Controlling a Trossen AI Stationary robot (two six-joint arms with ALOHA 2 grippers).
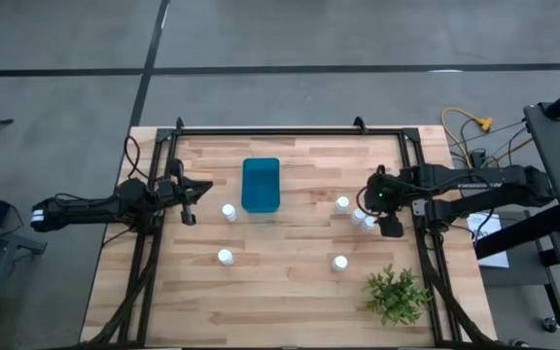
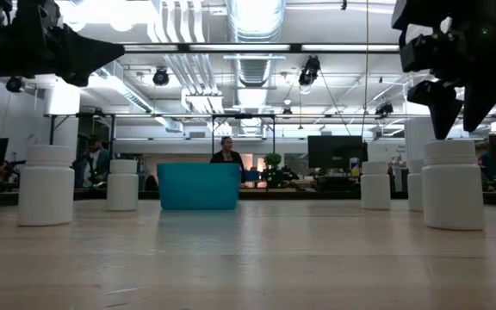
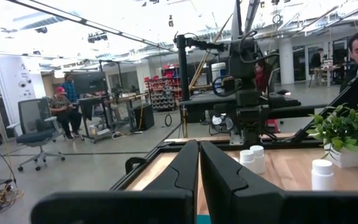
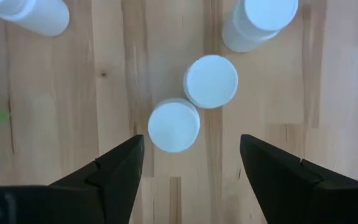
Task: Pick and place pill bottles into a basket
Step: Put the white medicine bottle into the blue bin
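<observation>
Six white pill bottles stand upright on the wooden table: two left of centre [image 1: 228,211] [image 1: 225,257], a cluster of three on the right [image 1: 342,204] [image 1: 358,216] [image 1: 369,223], and one nearer the front [image 1: 339,262]. The blue basket [image 1: 261,185] stands at the table's middle, toward the far side. My right gripper [image 4: 191,146] is open and points down above the right cluster, with two touching bottles [image 4: 174,126] [image 4: 211,81] just ahead of its fingertips. My left gripper [image 3: 199,168] is shut and empty, held level left of the basket.
A small green plant [image 1: 397,295] stands at the table's near right corner. A black frame [image 1: 290,131] runs along the far and side edges. People are in the room behind the table. Bare wood lies between the two groups of bottles.
</observation>
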